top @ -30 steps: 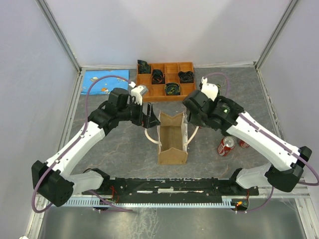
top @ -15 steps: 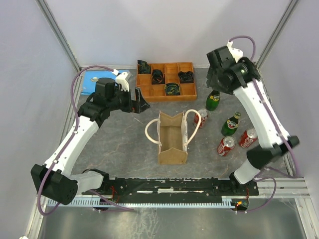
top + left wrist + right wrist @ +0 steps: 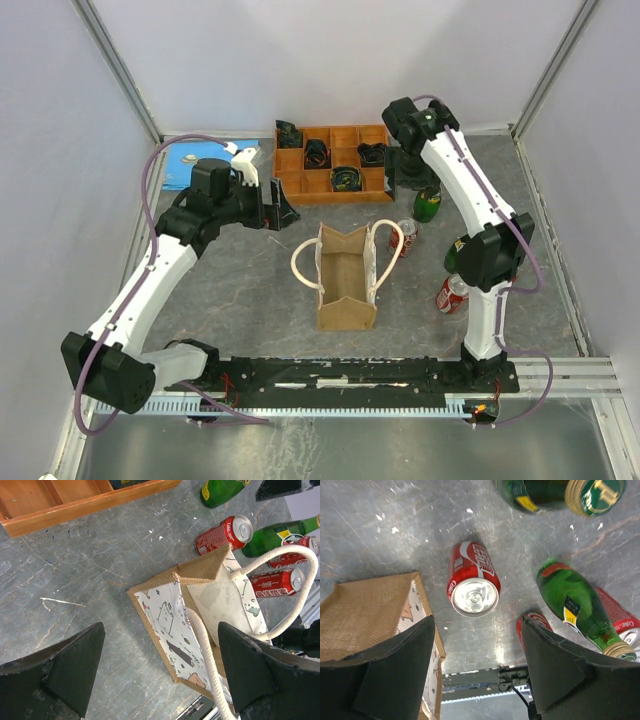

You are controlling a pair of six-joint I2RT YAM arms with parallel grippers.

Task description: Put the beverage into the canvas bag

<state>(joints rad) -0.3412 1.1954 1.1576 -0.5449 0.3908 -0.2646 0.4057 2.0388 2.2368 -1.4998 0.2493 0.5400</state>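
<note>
1. Top external view: shows the canvas bag (image 3: 346, 308) standing upright at mid-table, mouth open to the ceiling and rope handles (image 3: 303, 268) splayed to either side, so well set for a drop from above.
2. Groups the drinks to the bag's right: a red can (image 3: 403, 238) just beside it, a green bottle (image 3: 428, 203) further back, and more cans and a second bottle nearer the arm bases, partly hidden by the right arm.
3. Finds nothing inside the bag through the left wrist camera, only the printed lining (image 3: 162, 617).
4. Poises the right gripper (image 3: 477, 630) above the upright red can, fingers spread wide, clamped on nothing and touching nothing. Frames the can's top squarely between them. Looks like the chosen beverage, probably because it means the shortest carry to the bag.
5. Parks the left gripper (image 3: 161, 640) back and to the bag's left, near the orange tray (image 3: 290, 192). Fingers wide apart and empty, pointed towards the bag's mouth — likely held clear of the drop path, or ready to steady the fabric.
</note>
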